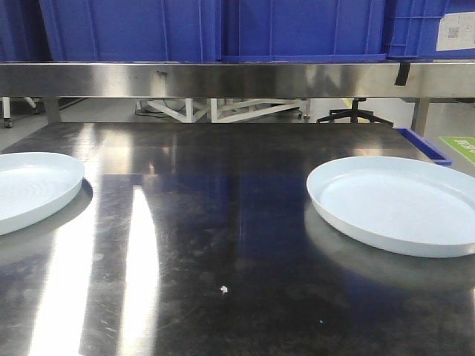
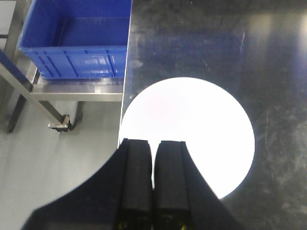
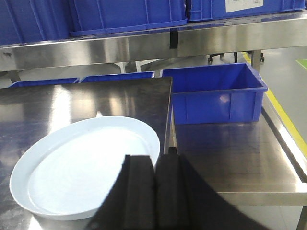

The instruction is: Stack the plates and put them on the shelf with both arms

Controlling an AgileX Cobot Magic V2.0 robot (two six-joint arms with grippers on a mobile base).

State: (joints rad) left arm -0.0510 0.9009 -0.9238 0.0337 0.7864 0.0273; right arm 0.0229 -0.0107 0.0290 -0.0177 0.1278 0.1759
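L gripper [image 2: 153, 143]: we read the jaws as closed, fingers side by side w/ only a hairline gap, nothing held; it hangs above the near edge of the left plate [image 2: 192, 124], which lies flat close to the table's side edge. R gripper [image 3: 154, 160]: same condition, jaws together, empty; it sits over the near rim of the right plate [image 3: 81, 167], also flat, near the opposite side edge. In the front view we see both plates well apart on the steel table [image 1: 223, 245], not stacked; the shelf [image 1: 223, 78] runs across the rear, approx. above table level, carrying blue bins [image 1: 148, 30]; a side bin [image 3: 216, 96] stands on a lower stand beside the table.
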